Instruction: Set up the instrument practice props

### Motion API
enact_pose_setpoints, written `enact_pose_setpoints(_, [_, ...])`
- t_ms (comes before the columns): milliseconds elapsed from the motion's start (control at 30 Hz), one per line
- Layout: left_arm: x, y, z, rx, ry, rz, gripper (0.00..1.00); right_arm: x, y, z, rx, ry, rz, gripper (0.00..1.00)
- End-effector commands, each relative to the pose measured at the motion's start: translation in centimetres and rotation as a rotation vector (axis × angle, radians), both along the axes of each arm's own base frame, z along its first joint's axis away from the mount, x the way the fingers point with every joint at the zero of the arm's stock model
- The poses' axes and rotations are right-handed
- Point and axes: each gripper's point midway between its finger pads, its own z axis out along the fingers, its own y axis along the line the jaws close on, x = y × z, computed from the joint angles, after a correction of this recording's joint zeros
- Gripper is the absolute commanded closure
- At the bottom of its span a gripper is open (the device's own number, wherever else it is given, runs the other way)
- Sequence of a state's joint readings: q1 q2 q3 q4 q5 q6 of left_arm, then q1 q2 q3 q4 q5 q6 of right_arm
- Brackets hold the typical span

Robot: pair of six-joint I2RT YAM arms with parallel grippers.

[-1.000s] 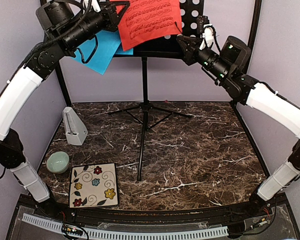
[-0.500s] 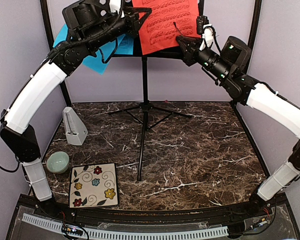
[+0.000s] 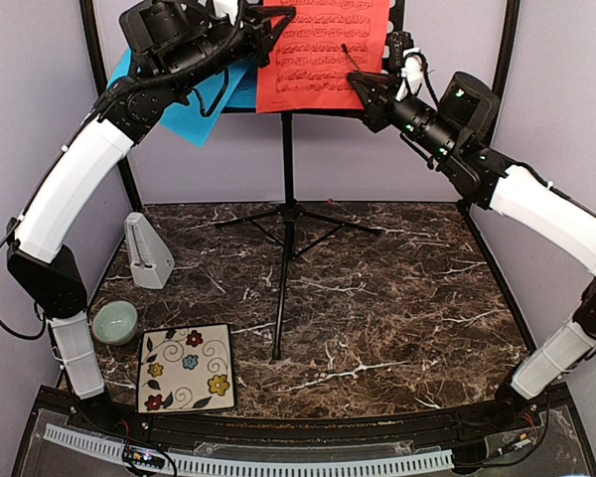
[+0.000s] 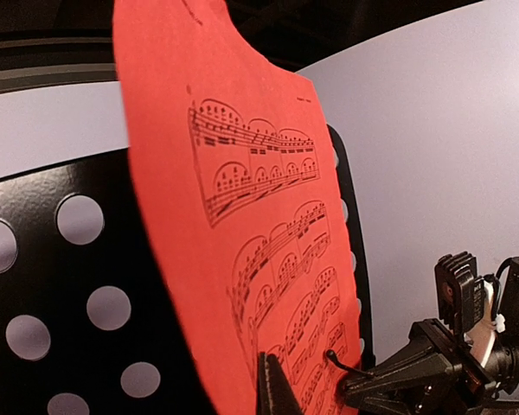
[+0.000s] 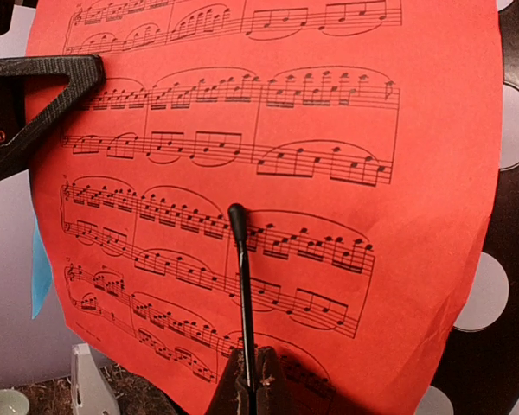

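Observation:
The black perforated music stand (image 3: 286, 199) rises at the back on thin tripod legs. The red sheet of music (image 3: 323, 50) lies upright against its desk (image 4: 69, 285). My left gripper (image 3: 275, 20) is shut on the red sheet's left edge; one finger (image 4: 272, 389) shows in front of the paper. My right gripper (image 3: 361, 81) is shut on the stand's thin black page-holder rod (image 5: 242, 277), whose knob tip rests in front of the red sheet (image 5: 285, 130). The blue sheet (image 3: 194, 114) hangs tilted at the stand's left, partly behind my left arm. The whitish metronome (image 3: 147, 250) stands on the table at left.
A pale green bowl (image 3: 114, 321) and a floral tile (image 3: 187, 368) lie at the front left of the marble table (image 3: 397, 308). The stand's legs spread across the table's middle back. Black frame posts (image 3: 502, 60) flank the purple walls.
My left arm has moved the red sheet sideways and turned it from tilted to upright against the stand. My right gripper has stayed on the rod.

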State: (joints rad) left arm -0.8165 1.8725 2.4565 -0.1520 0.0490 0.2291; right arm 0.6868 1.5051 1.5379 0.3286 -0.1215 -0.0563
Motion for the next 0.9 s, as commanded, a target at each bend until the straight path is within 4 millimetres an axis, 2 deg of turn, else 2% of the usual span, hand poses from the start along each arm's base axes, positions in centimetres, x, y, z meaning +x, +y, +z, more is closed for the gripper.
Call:
enact_pose_setpoints(0, [-0.6, 1.0, 1.6, -0.002, -0.057, -0.011, 0.98, -1.6, 0.0, 1.4, -0.004, -0.061, 0.039, 1.0])
enact_pose_setpoints(400, [0.3, -0.4, 1.2, -0.01, -0.103, -0.054, 1.0, -1.7, 0.3, 1.6, -0.007, -0.063, 0.054, 1.0])
enact_pose_setpoints(633, [0.5, -0.2, 1.4, -0.012, -0.119, -0.051, 1.0, -1.6, 0.3, 1.6, -0.003, -0.062, 0.053, 0.99])
enact_pose_setpoints(867, [0.2, 0.6, 2.5, -0.041, -0.136, -0.03, 0.84, -1.5, 0.1, 1.9, 0.015, -0.056, 0.043, 0.76])
